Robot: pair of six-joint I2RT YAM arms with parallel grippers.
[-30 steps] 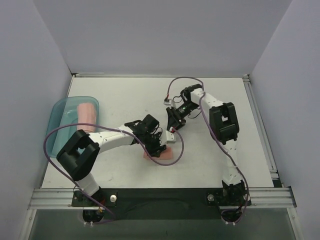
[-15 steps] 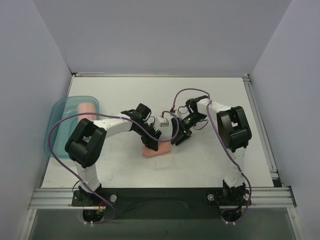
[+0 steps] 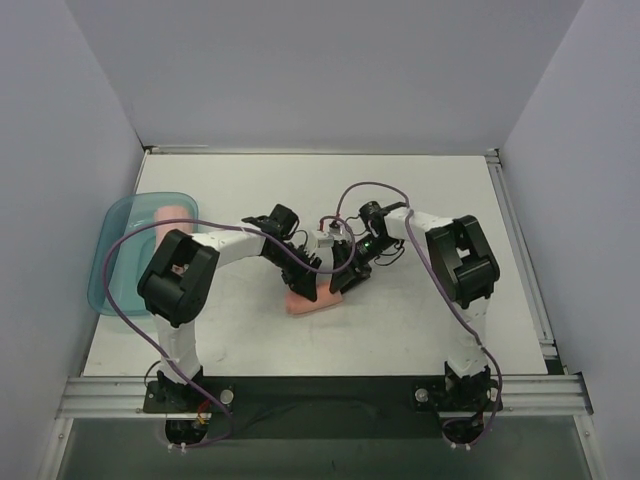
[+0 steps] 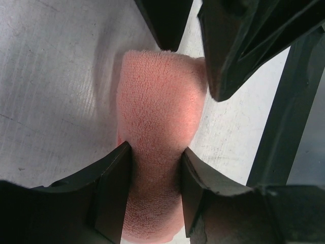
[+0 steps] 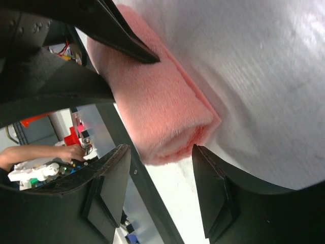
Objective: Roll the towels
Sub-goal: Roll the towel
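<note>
Top view, room first. Bare table (image 3: 250,185) from 11 through 3 o'clock of the towel roll (image 3: 312,300), out to the far edge and the right-side rail. More bare surface at 5 to 7 o'clock, down to the near edge. At 9 o'clock, well apart: teal tray (image 3: 100,275) at the left table edge, close to the left wall, with a second pink roll (image 3: 172,215) inside at its far end. Tight right around the towel roll: both wrists crowded over it, left in from about 11 o'clock, right from about 2 o'clock, cables looping above.

Towel roll: mid-table, slightly to the near side, flat on the surface, long axis roughly 9-to-3.

Left gripper (image 4: 156,152): jaws apart by the roll's thickness, both fingers (image 4: 114,188) pressed on opposite sides, fabric pinched narrower between them. Clamped on the roll, near its middle.

Right gripper (image 5: 161,150): medium gap, straddling one end of the same roll. From the left wrist view, one tip at the end edge, the other against the side. Cannot tell whether squeezing or only touching.
</note>
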